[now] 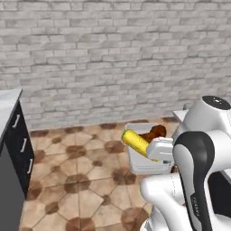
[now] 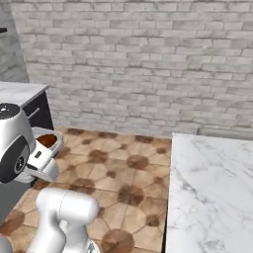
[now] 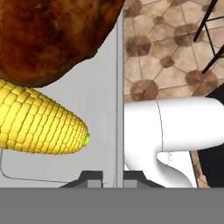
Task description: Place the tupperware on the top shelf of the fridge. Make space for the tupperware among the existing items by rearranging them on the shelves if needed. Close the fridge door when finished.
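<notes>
Corn and meat fill my hand camera: my gripper (image 3: 117, 177) is clamped on the tub's rim, carrying it over the floor.

Yellow corn cob (image 3: 41, 122) and brown piece of meat (image 3: 52, 37) sit loose in the small shallow translucent-white tupperware (image 1: 145, 159), held above the brown tiled floor (image 1: 81, 180), with no fridge ahead, just the grey brick wall (image 1: 113, 54). My worry: a one-edge pinch could let the tub tilt during a swing or drive, spilling food, or clip the white marble table (image 2: 212, 192). Count: one tub, one cob, one meat piece, one marble table.
</notes>
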{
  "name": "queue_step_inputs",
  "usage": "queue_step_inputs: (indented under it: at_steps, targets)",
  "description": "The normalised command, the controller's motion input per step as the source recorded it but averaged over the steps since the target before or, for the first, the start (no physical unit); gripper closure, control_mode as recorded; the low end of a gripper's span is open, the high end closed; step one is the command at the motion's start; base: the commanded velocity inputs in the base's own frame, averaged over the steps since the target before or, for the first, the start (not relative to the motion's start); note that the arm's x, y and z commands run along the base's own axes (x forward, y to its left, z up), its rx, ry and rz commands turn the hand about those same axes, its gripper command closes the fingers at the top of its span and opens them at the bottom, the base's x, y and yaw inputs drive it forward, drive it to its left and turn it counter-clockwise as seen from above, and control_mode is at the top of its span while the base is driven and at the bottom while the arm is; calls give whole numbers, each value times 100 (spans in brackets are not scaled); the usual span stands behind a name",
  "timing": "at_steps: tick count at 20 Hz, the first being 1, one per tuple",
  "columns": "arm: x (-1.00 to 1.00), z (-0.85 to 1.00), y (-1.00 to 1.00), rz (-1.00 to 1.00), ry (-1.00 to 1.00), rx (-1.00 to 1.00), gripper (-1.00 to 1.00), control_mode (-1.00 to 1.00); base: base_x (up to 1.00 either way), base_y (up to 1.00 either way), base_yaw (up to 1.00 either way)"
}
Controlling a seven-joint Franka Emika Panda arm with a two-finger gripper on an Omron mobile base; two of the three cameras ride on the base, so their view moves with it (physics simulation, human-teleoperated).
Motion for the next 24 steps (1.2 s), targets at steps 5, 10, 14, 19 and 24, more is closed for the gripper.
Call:
queue_step_inputs:
  at_steps: [5, 10, 14, 19, 24]
  targets:
    - [0, 0, 0, 0, 0, 0, 100, 100, 100, -14, -20]
    - [0, 0, 0, 0, 0, 0, 100, 100, 100, -10, -25]
    - [0, 0, 0, 0, 0, 0, 100, 100, 100, -4, -36]
    - [0, 0, 0, 0, 0, 0, 100, 100, 100, -1, -41]
    - [0, 0, 0, 0, 0, 0, 100, 100, 100, -1, -44]
